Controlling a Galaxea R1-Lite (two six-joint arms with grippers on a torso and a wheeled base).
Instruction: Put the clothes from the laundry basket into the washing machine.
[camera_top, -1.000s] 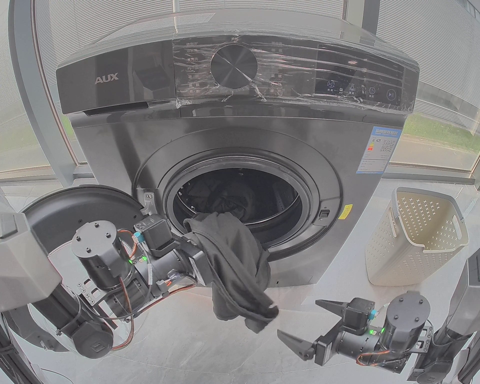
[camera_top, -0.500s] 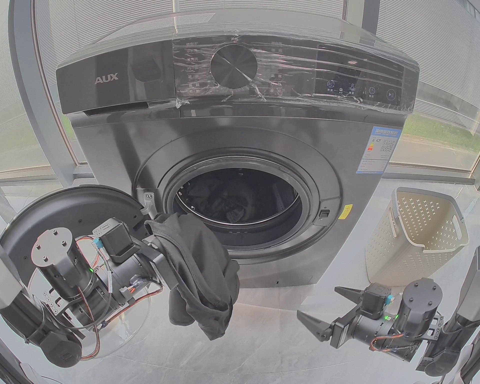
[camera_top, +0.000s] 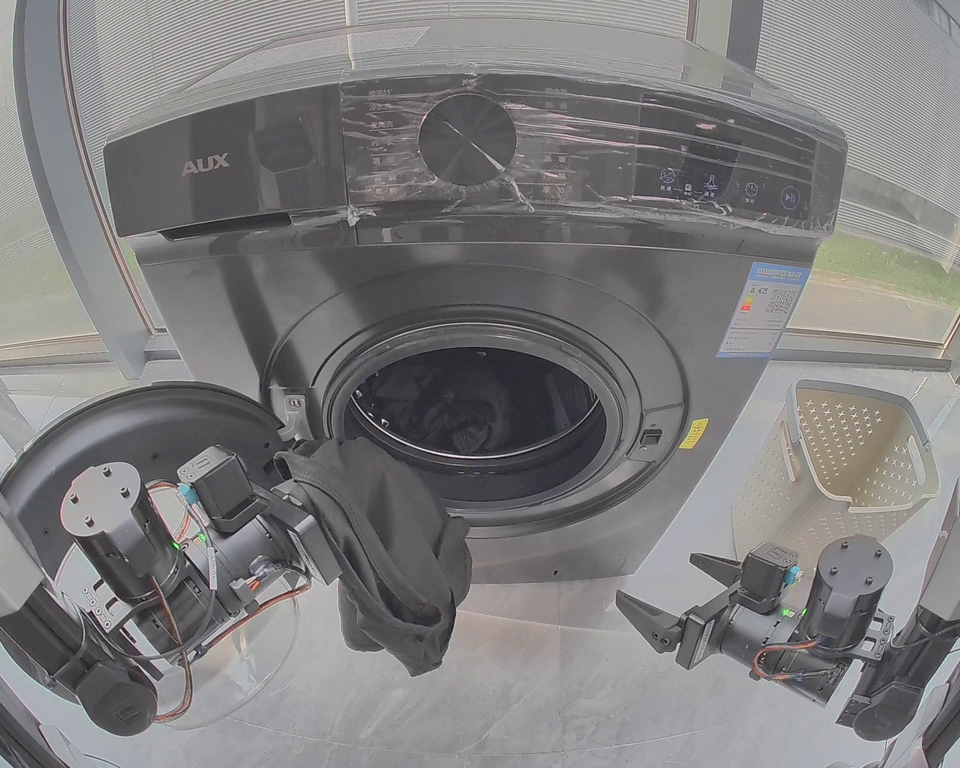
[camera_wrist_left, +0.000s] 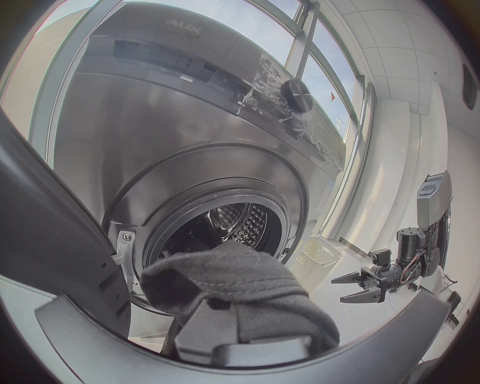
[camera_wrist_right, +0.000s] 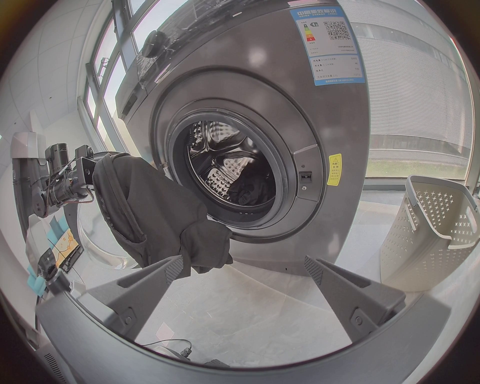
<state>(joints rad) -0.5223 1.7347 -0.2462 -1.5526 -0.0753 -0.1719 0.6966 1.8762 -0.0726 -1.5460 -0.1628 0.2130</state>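
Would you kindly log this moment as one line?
left gripper: holding black garment before washing machine | right gripper: open | door: open

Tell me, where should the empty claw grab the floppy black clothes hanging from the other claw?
Probably the bunched lower end of the black garment, coming from the robot's right side, where the open right gripper is. That lump hangs free below the left gripper and looks thick enough to pinch; the top is clamped there.
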